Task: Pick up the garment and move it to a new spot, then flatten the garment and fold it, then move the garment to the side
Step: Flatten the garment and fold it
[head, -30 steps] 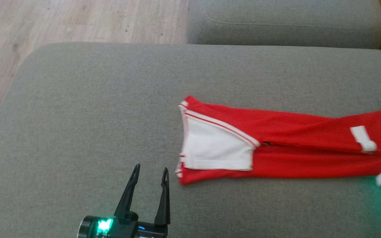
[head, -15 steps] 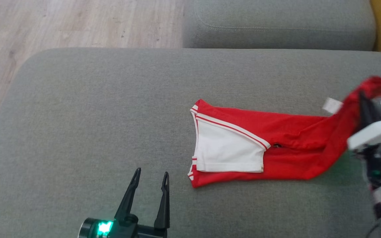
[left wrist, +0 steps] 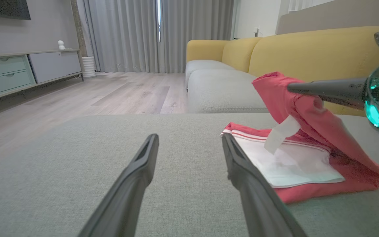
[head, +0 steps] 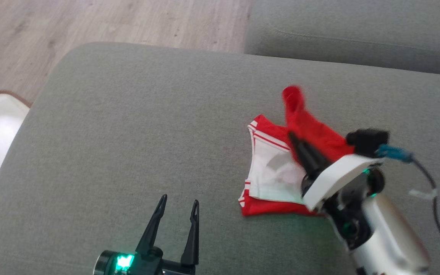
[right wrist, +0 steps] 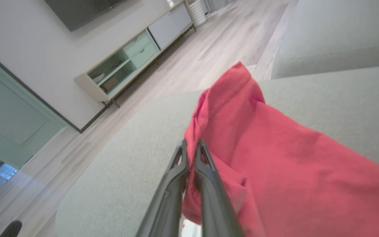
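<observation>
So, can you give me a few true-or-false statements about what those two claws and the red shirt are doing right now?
The right gripper is shut on the red sports jersey with white sleeves, holding one red end up. True.
The left gripper grips the jersey too. False: it is open, apart from it, over the grey fabric sofa cushion.
The jersey lies spread flat. False: its raised end is doubled over the rest.
A white tag hangs from the raised end. True.

Surface: grey fabric sofa seat [head: 128, 126], broad, with rounded corners.
On it: garment [head: 271, 172], right of middle, white sleeve uppermost, red layer beneath; one red end raised off the fabric.
Beyond: second grey cushion [head: 357, 34].
</observation>
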Available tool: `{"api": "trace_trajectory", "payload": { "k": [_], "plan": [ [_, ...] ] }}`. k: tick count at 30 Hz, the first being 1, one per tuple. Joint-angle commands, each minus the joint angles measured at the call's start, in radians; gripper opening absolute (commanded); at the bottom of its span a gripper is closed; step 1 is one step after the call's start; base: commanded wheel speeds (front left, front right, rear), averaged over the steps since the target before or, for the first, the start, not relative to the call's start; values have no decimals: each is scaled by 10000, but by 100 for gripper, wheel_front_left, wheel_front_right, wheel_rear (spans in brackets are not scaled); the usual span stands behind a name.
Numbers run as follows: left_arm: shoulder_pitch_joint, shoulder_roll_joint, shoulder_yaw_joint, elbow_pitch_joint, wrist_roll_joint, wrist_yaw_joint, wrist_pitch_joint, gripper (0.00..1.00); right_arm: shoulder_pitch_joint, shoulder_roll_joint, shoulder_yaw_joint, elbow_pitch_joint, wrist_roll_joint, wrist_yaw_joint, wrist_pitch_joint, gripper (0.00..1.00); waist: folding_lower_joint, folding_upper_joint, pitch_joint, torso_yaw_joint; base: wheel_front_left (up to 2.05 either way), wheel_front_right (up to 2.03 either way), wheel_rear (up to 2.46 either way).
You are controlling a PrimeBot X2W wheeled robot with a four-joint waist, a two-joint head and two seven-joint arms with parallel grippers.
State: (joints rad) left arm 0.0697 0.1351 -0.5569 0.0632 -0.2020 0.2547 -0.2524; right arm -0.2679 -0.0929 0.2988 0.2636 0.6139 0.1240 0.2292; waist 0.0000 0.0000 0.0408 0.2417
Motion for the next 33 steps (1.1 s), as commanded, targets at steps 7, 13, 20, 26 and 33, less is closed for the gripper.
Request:
{"api": "trace_trajectory", "payload": {
  "k": [7,13,20,26,33],
  "plan": [
    [-326,-219,444,-174,122,-94,-93,100,111,334,1012,-304,-179,67,-162,100,0,0,69,173,0,0,0],
    [-165,-251,689,-164,96,-83,-93,100,247,206,461,-443,-727,67,-1463,100,0,0,-365,-301,0,0,0],
    [118,-327,1191,-341,-115,77,-93,100,852,-478,-404,-342,-2075,67,-3592,100,0,0,-862,-1134,0,0,0],
    [394,-395,1522,-426,-206,182,-93,100,1964,-927,-1089,-223,-2848,67,-4817,100,0,0,-1278,-1613,0,0,0],
    [1084,-479,1995,-416,-264,249,-93,100,3780,-1121,-1531,-978,-3347,67,-4905,100,0,0,-1650,-1990,0,0,0]
  ]
}}
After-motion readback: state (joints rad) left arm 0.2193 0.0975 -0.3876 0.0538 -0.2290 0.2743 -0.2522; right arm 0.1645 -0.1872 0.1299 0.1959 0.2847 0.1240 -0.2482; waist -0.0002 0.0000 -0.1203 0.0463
